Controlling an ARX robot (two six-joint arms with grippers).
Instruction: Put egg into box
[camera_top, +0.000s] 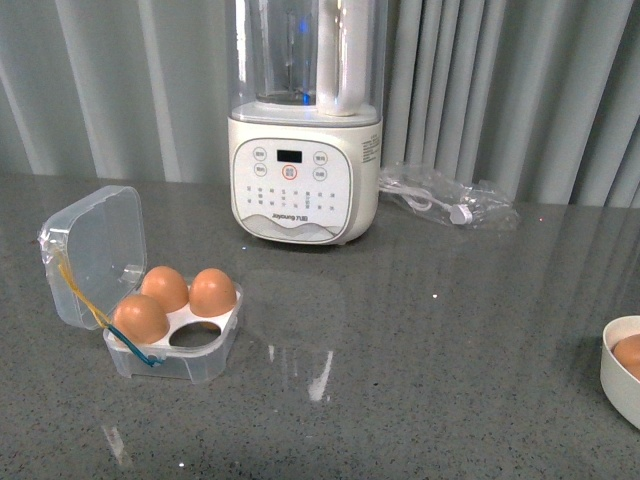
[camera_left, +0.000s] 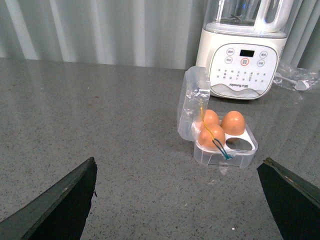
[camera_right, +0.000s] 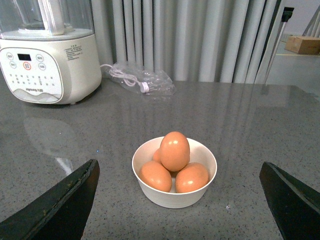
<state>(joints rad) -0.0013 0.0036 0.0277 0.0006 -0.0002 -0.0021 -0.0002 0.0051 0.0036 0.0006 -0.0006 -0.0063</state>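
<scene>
The box (camera_top: 205, 362) is a small clear case at the front left, its hinged lid (camera_top: 92, 250) standing open. Its white tray holds three brown eggs and has one empty hole (camera_top: 190, 337). In the left wrist view the box (camera_left: 235, 157) lies ahead of my left gripper (camera_left: 178, 165), which is open, empty and well short of it. A white bowl (camera_right: 172, 197) holds several brown eggs, with one egg (camera_right: 174, 150) resting on top. My right gripper (camera_right: 178, 164) is open, its fingers spread wide either side of the bowl and nearer the camera. Neither arm shows in the front view.
A white blender (camera_top: 305, 150) stands at the back centre. A clear bag with a white cable (camera_top: 445, 195) lies to its right. The bowl (camera_top: 615, 375) is cut off at the front view's right edge. Grey curtains hang behind the grey speckled table (camera_top: 420, 330).
</scene>
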